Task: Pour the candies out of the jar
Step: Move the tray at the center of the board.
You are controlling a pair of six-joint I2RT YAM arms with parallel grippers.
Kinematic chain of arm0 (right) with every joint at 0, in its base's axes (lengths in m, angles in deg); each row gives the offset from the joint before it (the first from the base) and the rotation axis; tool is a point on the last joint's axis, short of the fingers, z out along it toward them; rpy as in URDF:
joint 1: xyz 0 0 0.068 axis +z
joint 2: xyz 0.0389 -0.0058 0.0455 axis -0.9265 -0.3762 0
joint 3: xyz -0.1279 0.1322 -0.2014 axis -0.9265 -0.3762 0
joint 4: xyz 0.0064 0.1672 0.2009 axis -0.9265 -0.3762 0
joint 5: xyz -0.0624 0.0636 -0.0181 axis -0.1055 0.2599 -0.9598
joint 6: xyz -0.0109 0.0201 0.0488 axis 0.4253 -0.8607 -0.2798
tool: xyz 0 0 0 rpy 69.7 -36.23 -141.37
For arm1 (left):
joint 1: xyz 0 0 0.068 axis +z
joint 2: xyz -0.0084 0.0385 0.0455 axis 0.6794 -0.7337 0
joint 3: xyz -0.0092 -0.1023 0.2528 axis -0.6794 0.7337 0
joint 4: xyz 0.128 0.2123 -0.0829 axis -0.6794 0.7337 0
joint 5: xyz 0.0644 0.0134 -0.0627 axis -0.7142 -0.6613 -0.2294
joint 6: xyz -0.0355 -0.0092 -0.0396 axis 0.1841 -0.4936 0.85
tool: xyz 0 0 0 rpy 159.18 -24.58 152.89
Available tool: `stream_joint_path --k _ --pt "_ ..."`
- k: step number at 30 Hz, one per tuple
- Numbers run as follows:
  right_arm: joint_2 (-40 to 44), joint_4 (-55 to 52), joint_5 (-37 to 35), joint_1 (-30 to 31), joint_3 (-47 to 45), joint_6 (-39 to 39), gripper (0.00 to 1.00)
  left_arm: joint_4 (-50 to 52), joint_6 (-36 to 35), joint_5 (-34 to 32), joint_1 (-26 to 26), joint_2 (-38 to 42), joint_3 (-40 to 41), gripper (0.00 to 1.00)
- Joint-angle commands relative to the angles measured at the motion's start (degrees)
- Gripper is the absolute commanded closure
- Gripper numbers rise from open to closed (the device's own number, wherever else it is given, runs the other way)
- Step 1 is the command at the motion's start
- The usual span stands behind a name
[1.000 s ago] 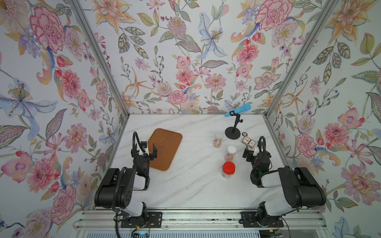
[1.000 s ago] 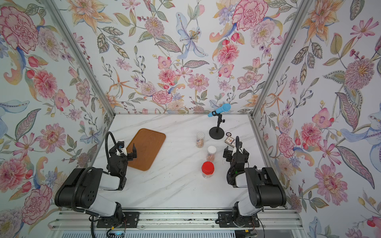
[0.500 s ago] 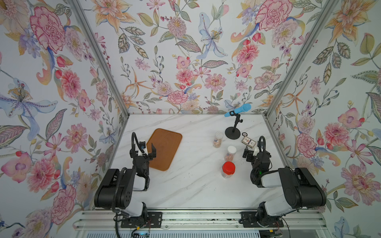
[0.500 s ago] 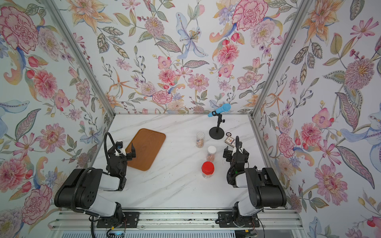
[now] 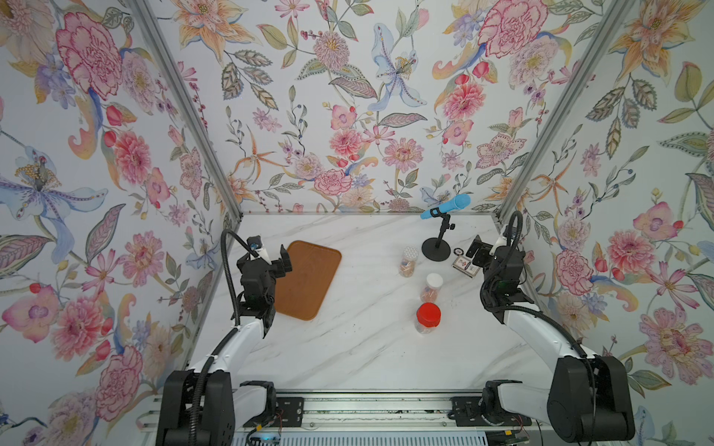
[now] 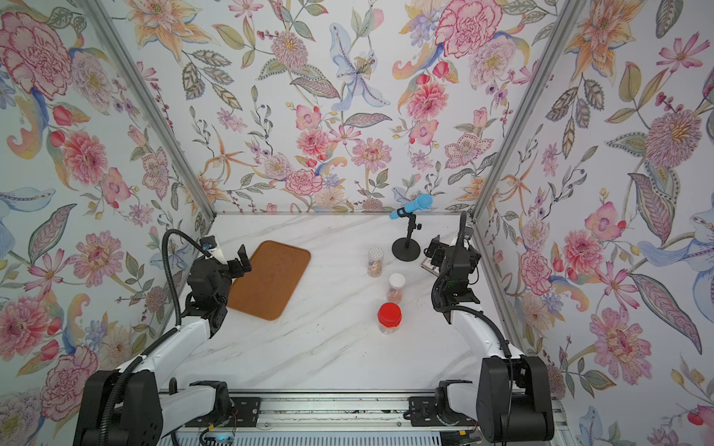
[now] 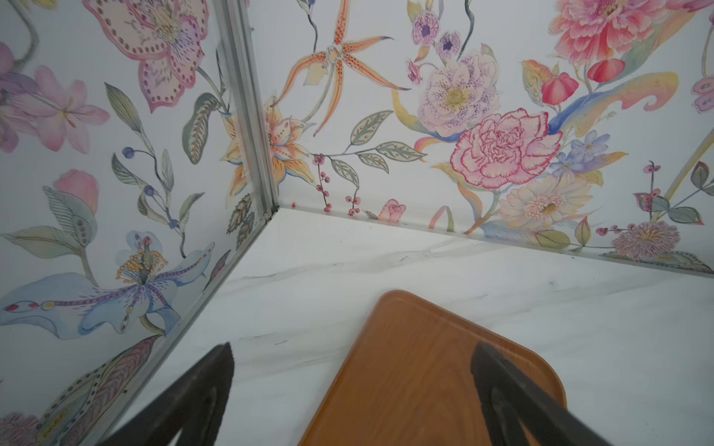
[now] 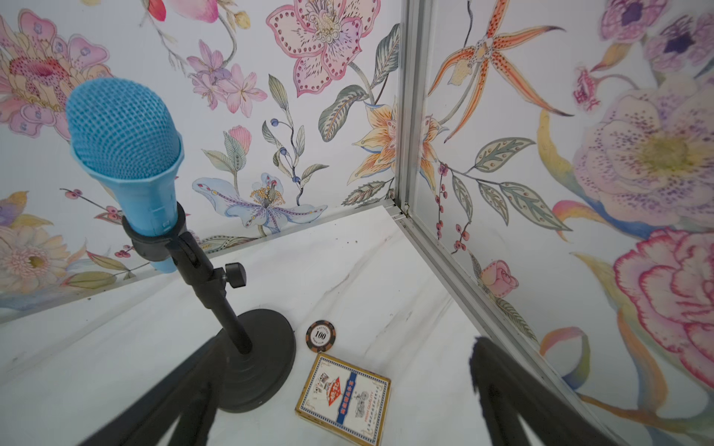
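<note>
Three small clear jars stand right of centre, seen in both top views: one with a red lid point(image 5: 428, 316) point(image 6: 389, 316) nearest, one with a white lid point(image 5: 433, 287) point(image 6: 396, 287) behind it, and one with a pale patterned lid point(image 5: 408, 262) point(image 6: 375, 262) farthest. Orange-pink contents show through their walls; I cannot make out single candies. All lids are on. My left gripper point(image 5: 270, 258) point(image 7: 353, 355) hangs open over the near left edge of a brown tray point(image 5: 309, 280) point(image 7: 417, 378). My right gripper point(image 5: 487, 247) point(image 8: 347, 347) is open at the far right, above a card box, apart from the jars.
A blue microphone point(image 5: 446, 206) point(image 8: 123, 146) on a black stand point(image 5: 436, 253) point(image 8: 251, 367) is behind the jars. A card box point(image 5: 465, 266) point(image 8: 344, 397) and a poker chip point(image 8: 320, 336) lie by the right wall. Floral walls close three sides.
Both arms have unfolded from their low tucked pose and reached up and toward the back. Both grippers stayed open. The jars and the tray have not moved.
</note>
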Motion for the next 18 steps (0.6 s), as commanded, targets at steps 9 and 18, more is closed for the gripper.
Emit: stream_joint_path --k 9,18 --pt "3.34 -34.36 20.69 -7.78 9.52 -14.73 0.0 23.06 6.71 5.14 -13.08 -17.68 -11.05 0.01" --pt "3.44 -45.23 11.28 1.3 11.42 -12.44 0.0 36.27 1.96 3.71 -16.47 -34.39 -25.47 0.21"
